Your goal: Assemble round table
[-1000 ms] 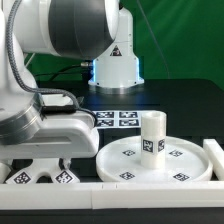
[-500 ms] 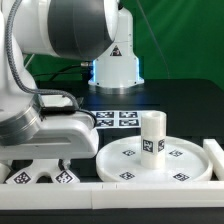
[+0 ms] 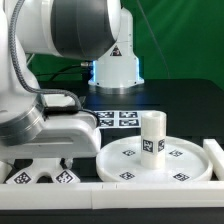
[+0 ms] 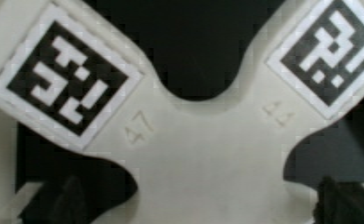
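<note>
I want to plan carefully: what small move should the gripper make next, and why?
Probably close the gripper on the forked white piece: its narrow waist lies between the fingers, though contact is unclear. The leg already stands on the disc.

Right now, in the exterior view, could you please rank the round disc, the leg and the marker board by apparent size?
1. round disc: clearly largest.
2. leg and marker board: about alike; the board lies farther back and partly behind the arm, so I won't rank them.
</note>
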`<state>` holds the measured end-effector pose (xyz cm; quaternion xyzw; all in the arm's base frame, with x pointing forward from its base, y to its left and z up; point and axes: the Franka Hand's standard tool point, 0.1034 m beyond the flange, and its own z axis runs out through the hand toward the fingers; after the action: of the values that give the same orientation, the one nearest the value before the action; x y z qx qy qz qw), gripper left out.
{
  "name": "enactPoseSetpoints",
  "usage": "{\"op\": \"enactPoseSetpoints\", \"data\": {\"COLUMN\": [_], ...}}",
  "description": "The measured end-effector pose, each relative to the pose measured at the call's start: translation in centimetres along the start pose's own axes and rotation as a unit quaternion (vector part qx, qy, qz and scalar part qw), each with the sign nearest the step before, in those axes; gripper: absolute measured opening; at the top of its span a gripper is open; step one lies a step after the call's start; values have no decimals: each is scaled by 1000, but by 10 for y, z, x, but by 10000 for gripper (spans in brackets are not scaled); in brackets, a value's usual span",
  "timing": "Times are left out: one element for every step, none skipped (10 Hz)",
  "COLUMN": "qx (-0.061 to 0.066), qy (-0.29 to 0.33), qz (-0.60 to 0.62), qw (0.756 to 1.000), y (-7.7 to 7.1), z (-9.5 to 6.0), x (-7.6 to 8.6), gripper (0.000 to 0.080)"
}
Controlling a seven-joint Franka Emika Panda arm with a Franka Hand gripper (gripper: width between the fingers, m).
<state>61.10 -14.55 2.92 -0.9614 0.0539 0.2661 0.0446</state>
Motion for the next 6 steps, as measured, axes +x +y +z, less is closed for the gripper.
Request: {"op": "enactPoseSetpoints", "data": {"qx": [0,0,0,0,0,0], "qy": [0,0,0,0,0,0], "qz": [0,0,0,0,0,0], "qw": [1000,1000,1000,1000,1000,1000], "y": [0,0,0,0,0,0], "z": [0,0,0,0,0,0], "x": [0,0,0,0,0,0], "gripper": [649,649,649,649,649,649]}}
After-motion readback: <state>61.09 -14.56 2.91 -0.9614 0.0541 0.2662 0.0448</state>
